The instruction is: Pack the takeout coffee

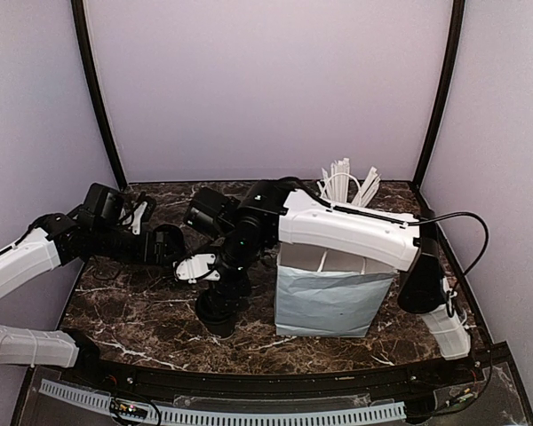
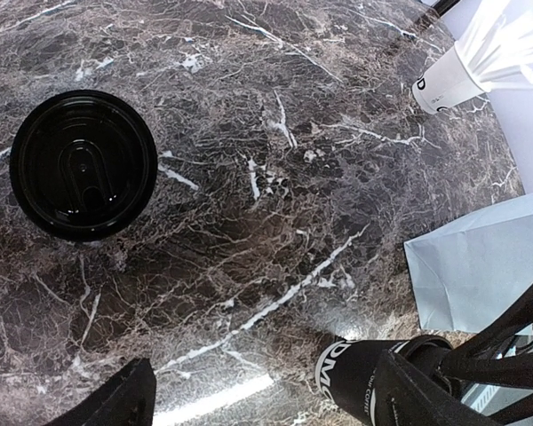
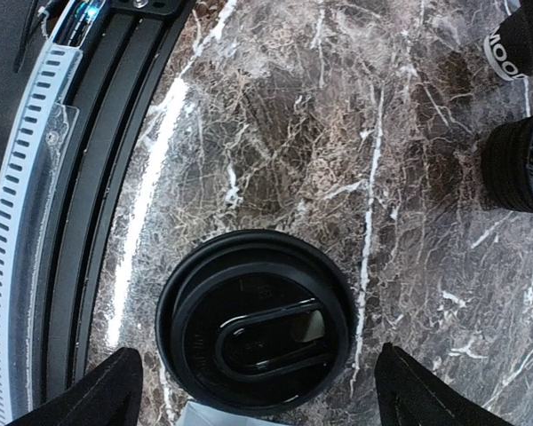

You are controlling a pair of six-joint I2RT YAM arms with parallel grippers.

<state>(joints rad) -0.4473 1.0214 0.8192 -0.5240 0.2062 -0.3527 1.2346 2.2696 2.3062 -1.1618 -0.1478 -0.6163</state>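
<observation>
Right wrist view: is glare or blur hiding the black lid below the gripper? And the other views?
Right wrist view: the round black plastic lid is sharp, only faintly glossy; glare streaks the dark marble table at left. Left wrist view: the white sticks are blown out. Top view: dim, the dark paper cup merges with shadow under the right arm.

And there was the takeout coffee [image 1: 220,312], standing upright on the marble table [image 1: 142,328], about 8 o'clock from the tabletop's middle and close to the front edge. Seen from straight above, its black lid [image 3: 253,324] sat fully pressed on, round and glossy, with the raised rim intact and the oval sip tab running toward 3 o'clock. The sides were likely dark, though from overhead the cup read only as a black shape in shadow.
</observation>
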